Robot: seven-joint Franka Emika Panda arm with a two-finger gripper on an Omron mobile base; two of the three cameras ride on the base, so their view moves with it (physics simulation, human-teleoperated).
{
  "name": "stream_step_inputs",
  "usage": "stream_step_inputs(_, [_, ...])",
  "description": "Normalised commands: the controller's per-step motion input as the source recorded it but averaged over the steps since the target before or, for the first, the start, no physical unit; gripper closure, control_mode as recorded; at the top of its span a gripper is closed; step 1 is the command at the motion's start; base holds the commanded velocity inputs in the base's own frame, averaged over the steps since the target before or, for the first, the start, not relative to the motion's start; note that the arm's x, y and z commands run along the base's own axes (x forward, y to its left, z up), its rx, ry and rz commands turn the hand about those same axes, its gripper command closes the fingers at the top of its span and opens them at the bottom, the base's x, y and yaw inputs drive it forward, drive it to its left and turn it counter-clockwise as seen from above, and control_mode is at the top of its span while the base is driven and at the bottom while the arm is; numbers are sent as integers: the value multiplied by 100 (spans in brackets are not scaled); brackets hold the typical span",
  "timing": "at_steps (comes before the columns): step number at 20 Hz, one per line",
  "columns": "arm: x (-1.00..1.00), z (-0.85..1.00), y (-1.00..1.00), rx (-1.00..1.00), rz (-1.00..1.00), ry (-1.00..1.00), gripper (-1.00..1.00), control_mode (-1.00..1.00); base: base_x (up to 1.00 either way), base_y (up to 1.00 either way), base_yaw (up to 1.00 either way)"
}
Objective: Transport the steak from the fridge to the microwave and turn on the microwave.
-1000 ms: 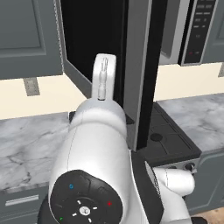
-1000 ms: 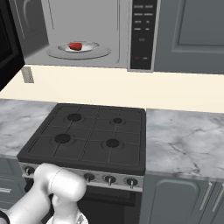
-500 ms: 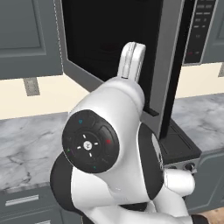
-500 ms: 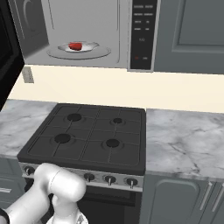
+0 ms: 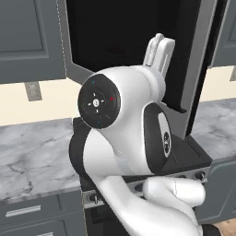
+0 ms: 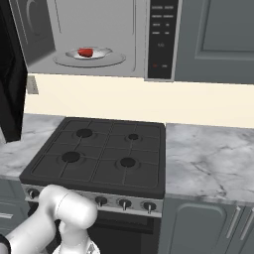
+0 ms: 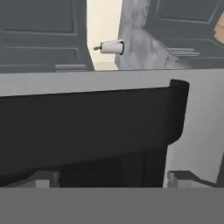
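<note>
Right base view is showing the steak (image 6: pixel 86 52) sitting on a small plate (image 6: pixel 101 51) on the round turntable (image 6: pixel 116 59) inside the microwave (image 6: pixel 99 37), whose grey cavity is standing open above the black stove (image 6: pixel 101 158). Its black button panel (image 6: pixel 162 37) is sitting to the right of the cavity, and the marble bench (image 6: pixel 213 158) is running off to the right of the stove. Left base view is showing the microwave door (image 5: pixel 138 46) swung out, its dark glass facing the camera, with the white arm (image 5: pixel 124 143) rising in front of it and the hand (image 5: pixel 159 53) reaching up against the door. Hand view is looking at the door's dark glass and grey frame close up; the jaws' tips (image 7: pixel 113 180) are peeking up at the bottom, apparently set wide apart with nothing between them.
</note>
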Motion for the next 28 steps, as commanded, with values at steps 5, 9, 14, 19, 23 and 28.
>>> stream_step_inputs(5, [37,0,-52,1,-18,6,-100,-100,0,0,0])
stream_step_inputs(9, [40,-1,-54,1,-14,8,-100,-100,0,0,0])
stream_step_inputs(14, [49,-4,-54,2,-4,11,-100,-100,0,0,0])
stream_step_inputs(19, [57,-5,-52,3,0,12,-100,-100,0,0,0])
stream_step_inputs(23, [56,-9,-56,3,0,11,-100,-100,0,0,0])
stream_step_inputs(28, [54,-3,-49,8,3,5,-100,-100,0,0,0])
